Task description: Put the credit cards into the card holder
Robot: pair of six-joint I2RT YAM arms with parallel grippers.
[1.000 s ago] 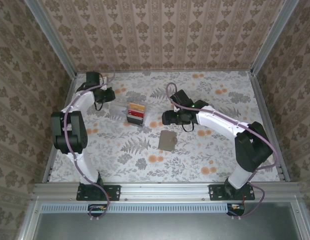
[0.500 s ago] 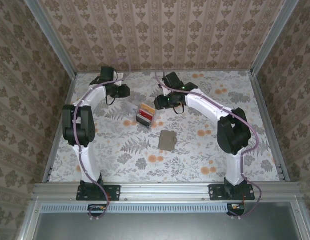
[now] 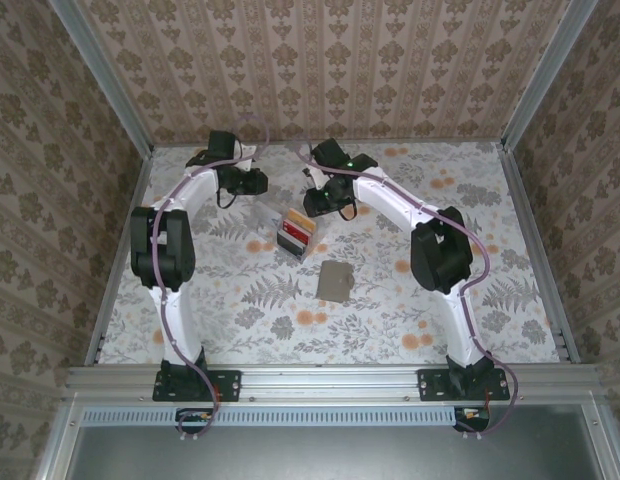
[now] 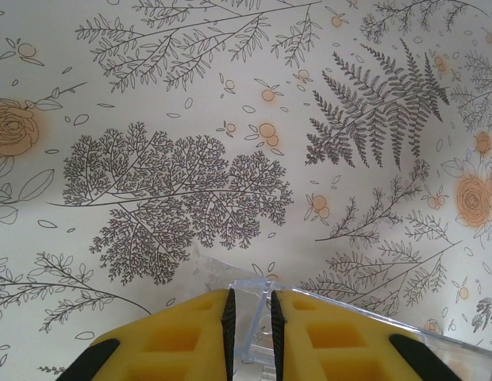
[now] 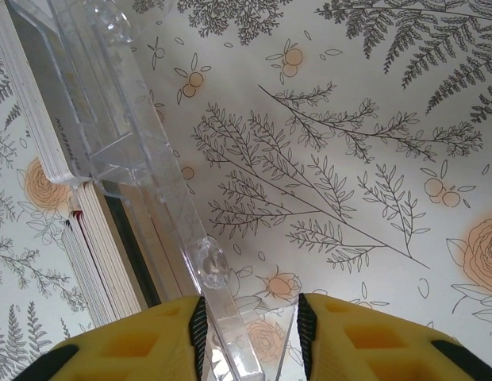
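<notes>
Tipping hazard: credit cards (image 5: 99, 262) stacked in clear box (image 5: 111, 103), the card holder (image 3: 336, 281); left gripper (image 4: 251, 317) jaws pinch its clear edge; right gripper (image 5: 250, 333) jaws straddle its wall, clamp uncertain; uneven pulls could spill cards.

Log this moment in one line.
left tool: shut on clear box edge | right tool: straddles clear box wall, grip unclear | credit cards: in clear box | card holder: the clear box itself
</notes>
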